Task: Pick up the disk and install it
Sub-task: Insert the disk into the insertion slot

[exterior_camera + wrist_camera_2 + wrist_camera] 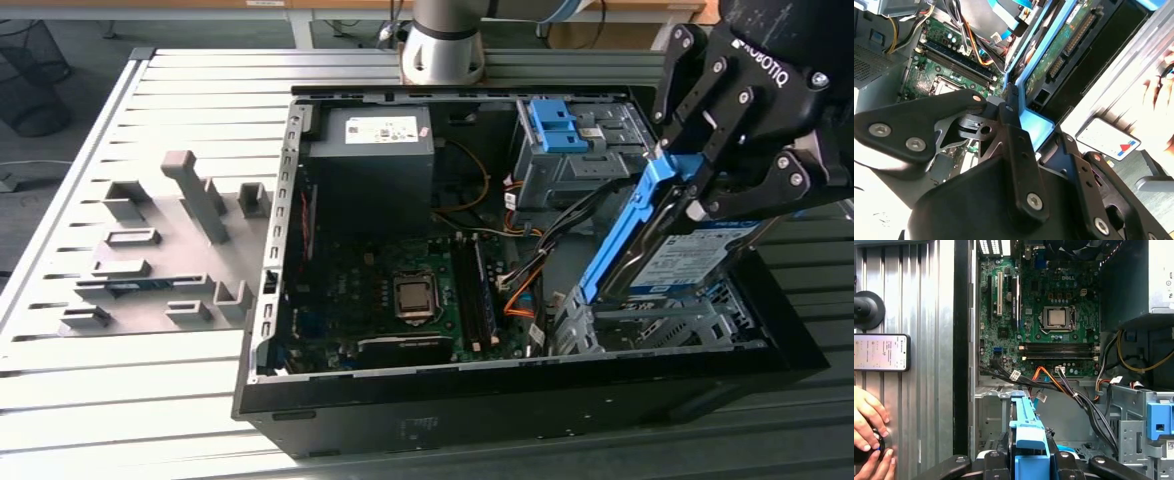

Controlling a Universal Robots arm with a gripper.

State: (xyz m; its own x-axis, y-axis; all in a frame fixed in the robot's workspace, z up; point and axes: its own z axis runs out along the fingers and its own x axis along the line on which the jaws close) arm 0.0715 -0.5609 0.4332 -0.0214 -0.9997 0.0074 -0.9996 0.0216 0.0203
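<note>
The disk (705, 256), silver-grey with a white-and-blue label and blue rails, hangs tilted on edge over the metal drive cage (654, 325) at the front corner of the open computer case (534, 390), on the exterior view's right. My black gripper (701, 190) is shut on its upper end. The second wrist view shows the disk (1064, 40) from its green circuit-board side, with the gripper (1031, 125) clamped on the blue rail. In the first wrist view the disk's blue rail (1026, 432) stands between the gripper (1028, 460) fingers, above the cage (996, 410).
Inside the case are a dark grey box with a white sticker (374, 150), the motherboard (400, 290), loose cables (534, 260) beside the cage and a bare blue bracket (561, 125). A grey fixture plate (160, 250) lies on the exterior view's left. A person's hands (866, 430) and a phone (881, 352) rest beside the case.
</note>
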